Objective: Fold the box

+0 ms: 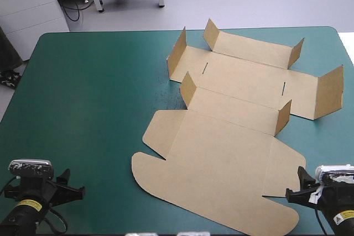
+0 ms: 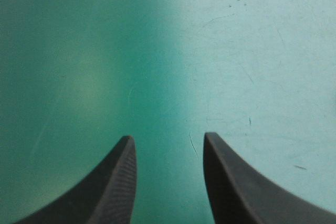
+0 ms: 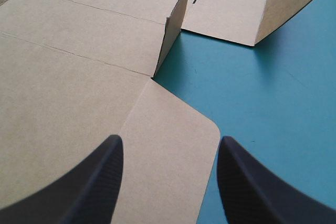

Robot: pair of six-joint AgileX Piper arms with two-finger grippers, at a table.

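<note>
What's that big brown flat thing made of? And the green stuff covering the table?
The box looks like thin brown cardboard with a dull finish: it has pressed fold lines, cut slots, and small flaps standing up stiffly. The teal-green cover looks like a smooth mat, maybe plastic or rubber. It shows fine scratches and a soft shine, but I can't be sure.

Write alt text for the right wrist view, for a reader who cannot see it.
The box, a flat cut sheet of brown board, lies on the teal-green cover, and the right gripper hangs open at its rounded corner, holding nothing. Ahead of the gripper, two small flaps stand upright from the sheet.
</note>
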